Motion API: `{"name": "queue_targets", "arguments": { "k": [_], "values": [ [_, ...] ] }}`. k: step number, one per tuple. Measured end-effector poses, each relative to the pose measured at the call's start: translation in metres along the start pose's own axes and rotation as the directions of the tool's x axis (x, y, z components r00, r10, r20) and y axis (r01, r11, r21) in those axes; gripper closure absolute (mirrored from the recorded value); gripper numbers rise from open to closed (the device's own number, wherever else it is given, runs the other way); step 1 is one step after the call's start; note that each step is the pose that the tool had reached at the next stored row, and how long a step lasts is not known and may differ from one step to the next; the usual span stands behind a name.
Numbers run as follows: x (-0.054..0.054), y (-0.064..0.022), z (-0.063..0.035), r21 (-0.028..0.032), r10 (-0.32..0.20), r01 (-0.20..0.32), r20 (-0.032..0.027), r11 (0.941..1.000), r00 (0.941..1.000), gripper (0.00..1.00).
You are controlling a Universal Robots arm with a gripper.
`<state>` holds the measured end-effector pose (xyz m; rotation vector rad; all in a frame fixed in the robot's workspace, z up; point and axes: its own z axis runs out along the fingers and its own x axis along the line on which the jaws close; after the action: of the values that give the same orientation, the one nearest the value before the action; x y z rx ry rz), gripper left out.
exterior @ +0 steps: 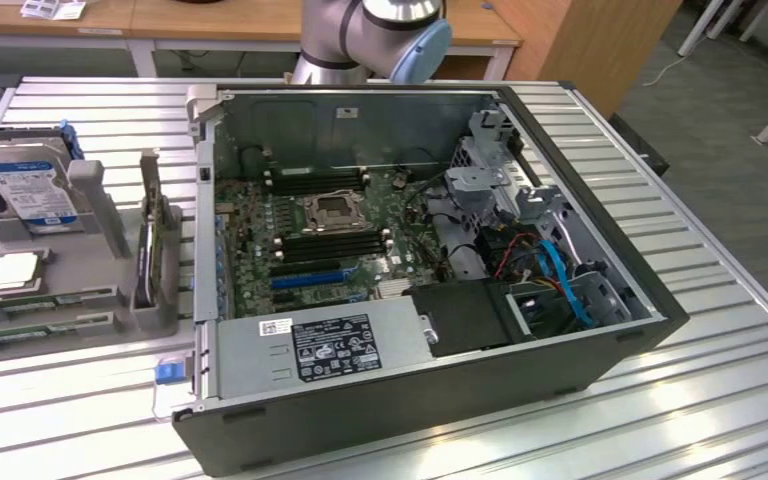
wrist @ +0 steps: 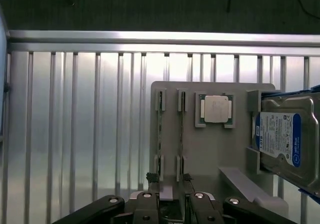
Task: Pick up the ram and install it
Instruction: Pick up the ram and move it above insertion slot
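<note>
Ram not yet lifted: my hand hangs empty over the parts holder, with pick and install both left to do.

On the slatted counter (exterior: 731, 400), the open computer case (exterior: 491, 400) sits off to one side of my hand (wrist: 172, 206), and its dark memory slots (exterior: 337, 245) look unfilled to me. The grey holder (wrist: 210, 154) lies directly below the hand, with the hard drive (wrist: 282, 139) further out to one side. The ram (wrist: 181, 134) stands on edge in the holder beside a second stick (wrist: 160, 134), their near ends just under the hand. Its fingers are spread apart and grip nothing.
</note>
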<state>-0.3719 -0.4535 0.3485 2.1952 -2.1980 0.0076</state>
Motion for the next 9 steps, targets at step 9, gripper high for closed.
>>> {"name": "queue_targets", "arguments": {
  "k": [9],
  "values": [
    [0.0,-0.0003,0.0162,-0.0001,0.003,-0.003,0.0,1.0,1.0,0.7]
  ]
}}
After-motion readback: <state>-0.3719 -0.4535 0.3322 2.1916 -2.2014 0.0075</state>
